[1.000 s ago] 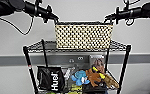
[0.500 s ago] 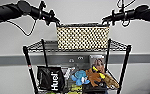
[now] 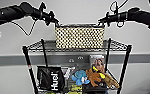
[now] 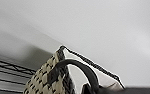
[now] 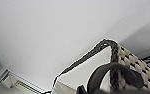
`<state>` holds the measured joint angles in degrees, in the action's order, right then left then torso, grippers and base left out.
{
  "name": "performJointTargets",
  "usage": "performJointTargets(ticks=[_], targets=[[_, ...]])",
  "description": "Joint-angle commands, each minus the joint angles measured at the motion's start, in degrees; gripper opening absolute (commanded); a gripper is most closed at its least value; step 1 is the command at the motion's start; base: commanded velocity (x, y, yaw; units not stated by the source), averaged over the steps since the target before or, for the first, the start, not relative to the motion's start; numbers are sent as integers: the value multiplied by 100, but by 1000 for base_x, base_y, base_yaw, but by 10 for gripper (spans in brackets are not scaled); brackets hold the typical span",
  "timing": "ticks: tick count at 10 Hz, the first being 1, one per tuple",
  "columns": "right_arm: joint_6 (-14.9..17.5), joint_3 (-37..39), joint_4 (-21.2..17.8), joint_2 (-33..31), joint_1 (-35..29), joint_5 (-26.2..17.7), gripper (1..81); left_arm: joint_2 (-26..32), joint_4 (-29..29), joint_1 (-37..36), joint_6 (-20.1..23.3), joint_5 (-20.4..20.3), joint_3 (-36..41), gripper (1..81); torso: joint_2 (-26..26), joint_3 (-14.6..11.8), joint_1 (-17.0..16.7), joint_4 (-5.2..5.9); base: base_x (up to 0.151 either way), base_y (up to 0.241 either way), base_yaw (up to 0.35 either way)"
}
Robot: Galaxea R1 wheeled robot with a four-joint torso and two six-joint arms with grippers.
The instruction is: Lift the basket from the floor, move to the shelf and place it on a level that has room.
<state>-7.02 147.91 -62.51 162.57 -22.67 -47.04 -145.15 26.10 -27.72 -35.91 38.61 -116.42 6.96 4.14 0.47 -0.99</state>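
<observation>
The cream woven basket [image 3: 79, 37] with a dark rim sits at the uppermost level [image 3: 41, 46] of the black wire shelf [image 3: 26, 53]. Its base is down among the tier's wires; I cannot tell whether it rests there. My left gripper [image 3: 56, 23] is at the basket's left end and my right gripper [image 3: 101, 22] at its right end, each shut on a dark loop handle. The left wrist view has the basket [image 4: 44, 77] and its handle [image 4: 78, 66] up close. The right wrist view has the basket [image 5: 133, 62] and the other handle [image 5: 111, 68].
On the tier below stand a black Huel bag [image 3: 51, 80], a blue plush toy [image 3: 79, 76], a brown plush toy [image 3: 96, 75] and a picture box [image 3: 97, 61]. A white wall with a grey band [image 3: 11, 60] is right behind the rack.
The basket and both arms have shifted a short way level and slightly downward onto the top tier.
</observation>
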Motion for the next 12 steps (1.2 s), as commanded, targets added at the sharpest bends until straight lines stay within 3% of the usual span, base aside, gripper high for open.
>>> performJointTargets(ticks=[1,5,8,9,12], targets=[[210,527,-130,234,-1024,196,10,-269,-149,-880,155,-266,-434,10,0,0,0,0,0,0,0],[491,598,-121,225,-821,538,10,-497,-272,-625,304,-380,-908,10,0,0,2,0,0,0,0],[623,633,-130,155,-733,556,10,-498,-272,-624,331,-372,-865,10,0,0,0,0,0,0,0],[623,633,-138,146,-715,547,10,-463,-281,-633,407,-372,-787,811,0,0,2,0,0,0,0],[684,537,-191,103,-751,503,10,-427,-255,-660,471,-380,-725,811,0,0,2,0,0,0,0]])
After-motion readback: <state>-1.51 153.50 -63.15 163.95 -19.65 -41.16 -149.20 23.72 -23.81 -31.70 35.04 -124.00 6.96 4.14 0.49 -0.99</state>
